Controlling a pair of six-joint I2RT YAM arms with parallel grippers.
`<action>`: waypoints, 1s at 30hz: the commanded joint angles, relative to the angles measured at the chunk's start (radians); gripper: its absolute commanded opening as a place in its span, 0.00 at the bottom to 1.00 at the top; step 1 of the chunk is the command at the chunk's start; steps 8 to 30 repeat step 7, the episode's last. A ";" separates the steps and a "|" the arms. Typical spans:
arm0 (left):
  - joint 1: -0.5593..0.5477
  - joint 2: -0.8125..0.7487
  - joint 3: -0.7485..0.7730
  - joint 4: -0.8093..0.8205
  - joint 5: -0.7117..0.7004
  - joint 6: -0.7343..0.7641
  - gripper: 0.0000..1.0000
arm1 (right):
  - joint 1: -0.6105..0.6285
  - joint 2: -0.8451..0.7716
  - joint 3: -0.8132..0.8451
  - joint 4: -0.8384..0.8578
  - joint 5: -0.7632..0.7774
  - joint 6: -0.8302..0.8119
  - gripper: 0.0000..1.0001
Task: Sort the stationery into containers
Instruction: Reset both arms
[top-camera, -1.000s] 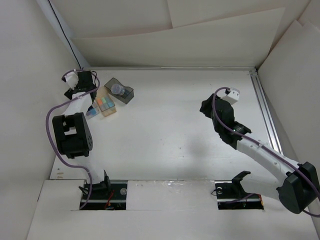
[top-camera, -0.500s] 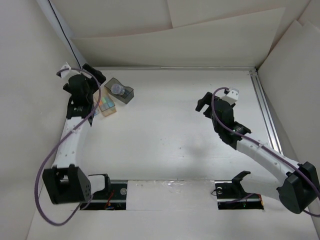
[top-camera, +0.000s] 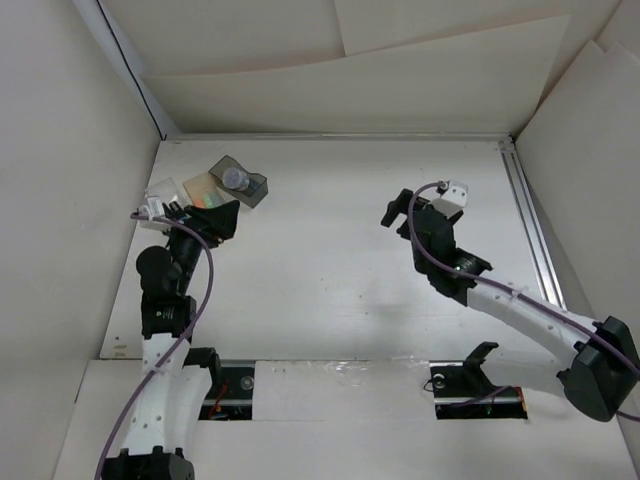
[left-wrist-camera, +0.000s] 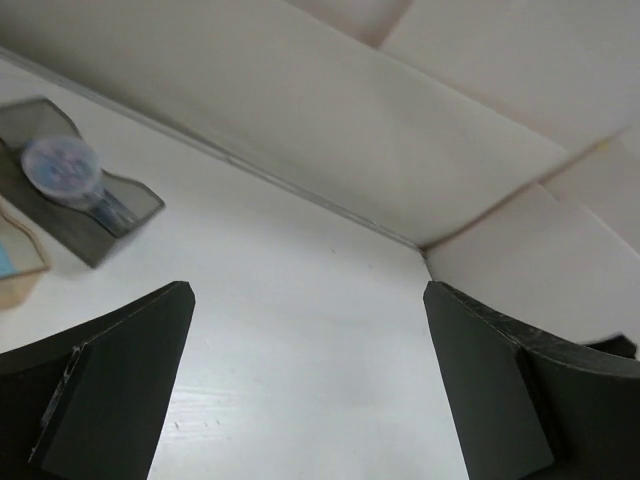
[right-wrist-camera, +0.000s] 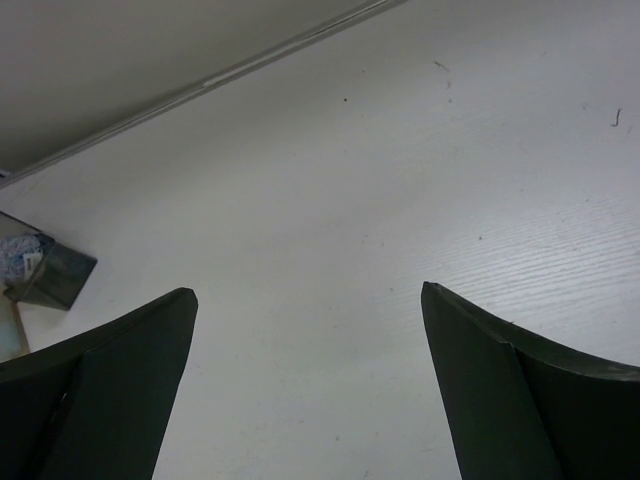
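Observation:
Three boxes stand at the far left: a smoky dark grey box (top-camera: 243, 183) holding a grey round piece (top-camera: 234, 177), an amber-tan box (top-camera: 203, 189) with pale markers partly hidden by my left gripper, and a clear box (top-camera: 164, 190). My left gripper (top-camera: 218, 218) is open and empty, just near of the amber box. The left wrist view shows the dark box (left-wrist-camera: 85, 205), the round piece (left-wrist-camera: 62, 165) and the amber box's corner (left-wrist-camera: 22, 262). My right gripper (top-camera: 394, 208) is open and empty over bare table at mid-right. The right wrist view shows the dark box (right-wrist-camera: 55, 278) far off.
White walls enclose the table at the back and both sides. A metal rail (top-camera: 530, 215) runs along the right edge. The white table (top-camera: 320, 250) lies between the two grippers.
My left arm has risen from the left side of the boxes and moved right, and its gripper now sits just near of them. My right gripper has moved slightly left.

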 joint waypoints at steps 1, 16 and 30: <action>0.004 0.004 -0.087 0.188 0.211 -0.099 1.00 | 0.029 0.031 0.007 0.066 0.109 -0.038 1.00; -0.007 0.075 -0.109 0.178 0.275 -0.061 1.00 | 0.079 0.017 0.045 -0.009 0.212 -0.038 1.00; -0.007 0.075 -0.109 0.178 0.275 -0.061 1.00 | 0.079 0.017 0.045 -0.009 0.212 -0.038 1.00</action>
